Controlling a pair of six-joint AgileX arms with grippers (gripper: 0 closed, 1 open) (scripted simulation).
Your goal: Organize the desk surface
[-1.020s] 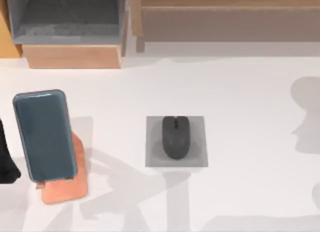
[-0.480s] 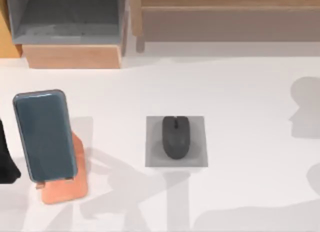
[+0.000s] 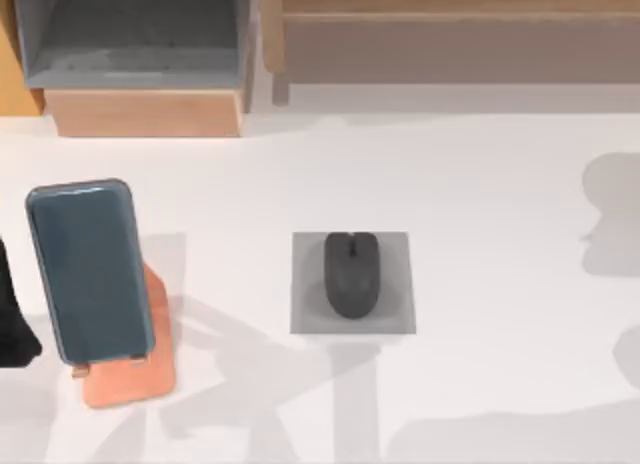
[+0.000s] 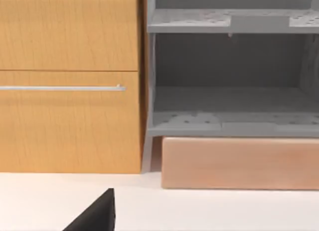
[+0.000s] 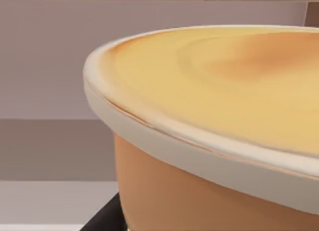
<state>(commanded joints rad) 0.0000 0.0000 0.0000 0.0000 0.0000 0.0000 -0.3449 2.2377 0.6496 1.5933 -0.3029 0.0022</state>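
Where the right gripper (image 5: 102,218) is: a dark piece of it shows at the lower left of the right wrist frame, right beside the wall of a tan container (image 5: 164,191).
Right fingers: I cannot tell whether they are spread or pinching the container.
Container: lidded in cream and very close to the camera. The lid rim runs from upper left to lower right of the frame, so I judge it lies straight ahead of this gripper.
Left gripper (image 4: 94,216): a dark wedge at the bottom of the left wrist frame, facing a wooden shelf unit (image 4: 239,161). Its fingers' state cannot be told.
Left arm (image 3: 12,314): parked at the left edge of the top frame, just beside the phone (image 3: 88,269).
Desk surface (image 3: 480,184): the white tabletop fills the top frame below the furniture, bare toward its right edge.
Already placed: the phone leans on an orange stand (image 3: 135,384) at lower left, and the mouse (image 3: 351,274) lies on a grey pad (image 3: 305,319) at centre.
Coming move: probably the right arm's, setting down the container.
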